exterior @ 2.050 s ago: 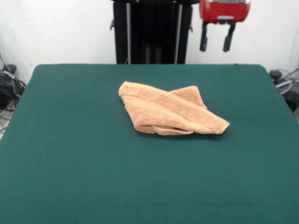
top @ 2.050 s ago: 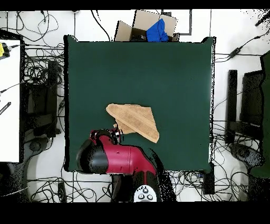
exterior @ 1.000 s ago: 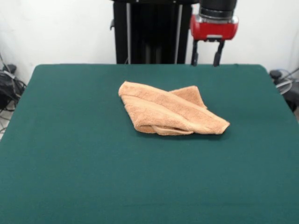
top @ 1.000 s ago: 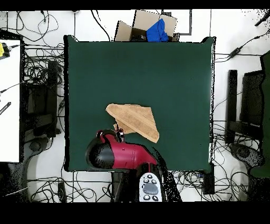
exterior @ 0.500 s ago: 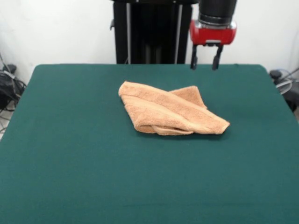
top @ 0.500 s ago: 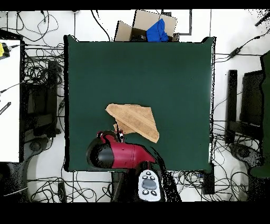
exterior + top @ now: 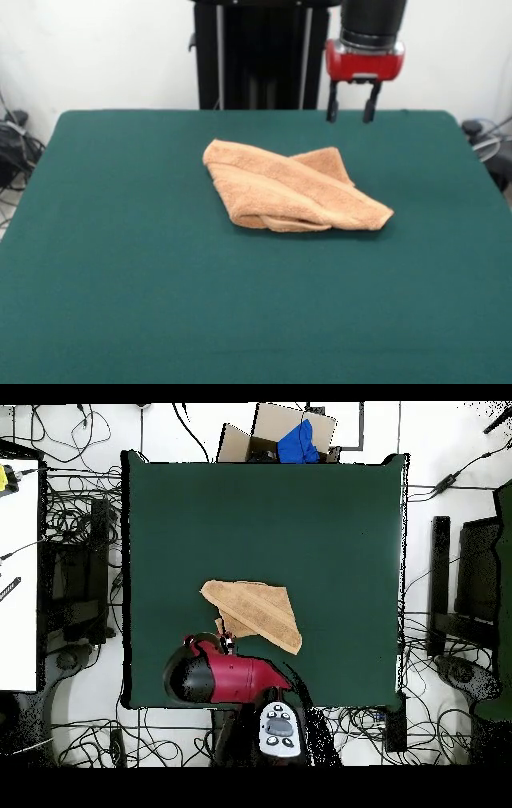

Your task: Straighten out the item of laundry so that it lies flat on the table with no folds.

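Note:
The peach-orange towel (image 7: 292, 190) lies folded over itself in a rough triangle near the middle of the green table (image 7: 120, 264). It also shows in the overhead view (image 7: 255, 612), on the table (image 7: 330, 524). My gripper (image 7: 349, 102) hangs open and empty above the table's far edge, behind the towel's far corner and apart from it. In the overhead view the red arm hides most of the gripper (image 7: 225, 642), which sits just below the towel's lower left corner.
The black pedestal (image 7: 260, 56) stands behind the table. A cardboard box with a blue thing (image 7: 288, 439) sits beyond the table's top edge in the overhead view. Cables lie on the floor all around.
The gripper has come down and moved a little left in the front view, closer to the towel's far corner. The arm's pose has changed in the overhead view. The towel has not moved.

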